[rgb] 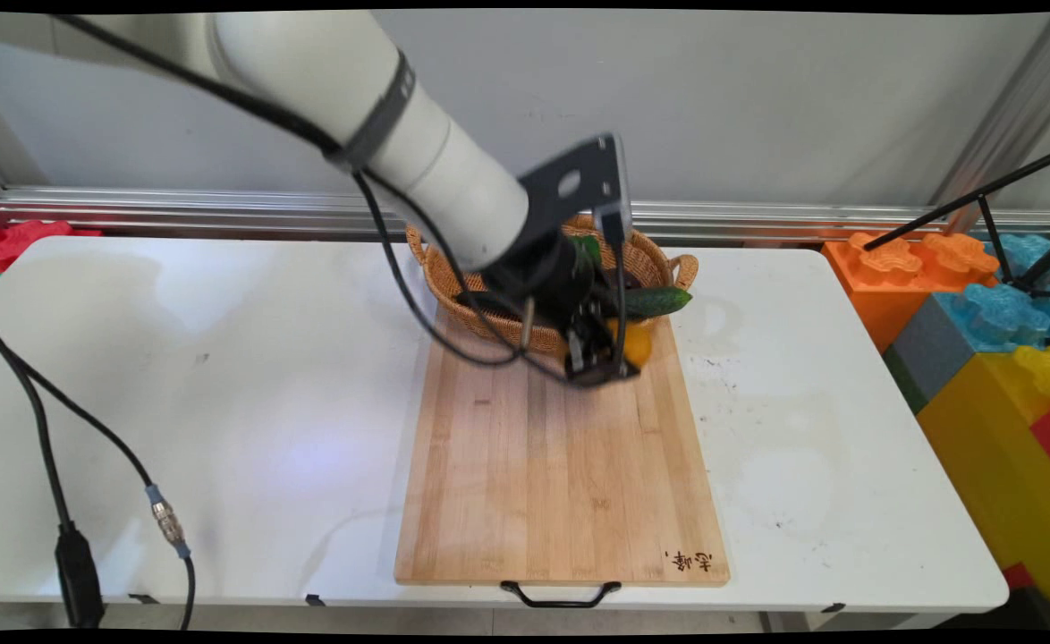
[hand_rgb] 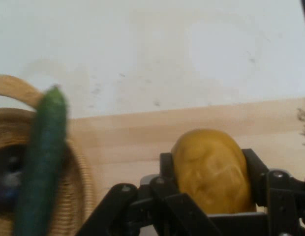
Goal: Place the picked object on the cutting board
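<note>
I have the gripper (rgb: pixel 603 358) closed around a yellow fruit (hand_rgb: pixel 211 169), one black finger on each side of it. I think it is a lemon, round and a bit bumpy. It is out of the basket (rgb: pixel 646 255) now and hangs just over the far end of the wooden cutting board (rgb: pixel 561 483), near the basket's front edge. It does not touch the board yet. It is not put down or let go. A long green cucumber (rgb: pixel 659 302) pokes out over the basket's rim, just beside my gripper. The white table (rgb: pixel 221 402) is under it all.
</note>
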You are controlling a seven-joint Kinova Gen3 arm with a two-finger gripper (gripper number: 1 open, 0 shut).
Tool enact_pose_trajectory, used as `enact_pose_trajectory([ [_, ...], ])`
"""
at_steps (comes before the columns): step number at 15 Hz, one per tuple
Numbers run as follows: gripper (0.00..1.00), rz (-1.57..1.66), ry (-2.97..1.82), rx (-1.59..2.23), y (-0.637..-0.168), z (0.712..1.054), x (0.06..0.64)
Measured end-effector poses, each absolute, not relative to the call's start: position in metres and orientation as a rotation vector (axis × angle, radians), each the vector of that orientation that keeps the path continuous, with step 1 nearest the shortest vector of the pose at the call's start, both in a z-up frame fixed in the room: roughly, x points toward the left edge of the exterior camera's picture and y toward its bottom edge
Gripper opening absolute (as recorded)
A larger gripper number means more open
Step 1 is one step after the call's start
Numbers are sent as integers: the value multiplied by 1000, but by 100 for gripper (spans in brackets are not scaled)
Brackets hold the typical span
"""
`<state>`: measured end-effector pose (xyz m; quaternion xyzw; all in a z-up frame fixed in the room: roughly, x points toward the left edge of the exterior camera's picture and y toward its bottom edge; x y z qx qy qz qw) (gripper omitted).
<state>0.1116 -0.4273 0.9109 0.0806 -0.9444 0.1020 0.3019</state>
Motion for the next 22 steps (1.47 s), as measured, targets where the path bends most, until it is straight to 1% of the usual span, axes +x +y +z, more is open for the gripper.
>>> enact_pose_trajectory([
  [4,0,259,-2533,152,-414,873,100],
  [9,0,330,-2564,112,-420,819,93],
  [13,0,386,-2580,102,-428,789,93],
  [17,0,400,-2586,83,-431,773,93],
  [18,100,402,-2586,80,-431,771,92],
  [22,100,403,-2583,75,-430,769,91],
])
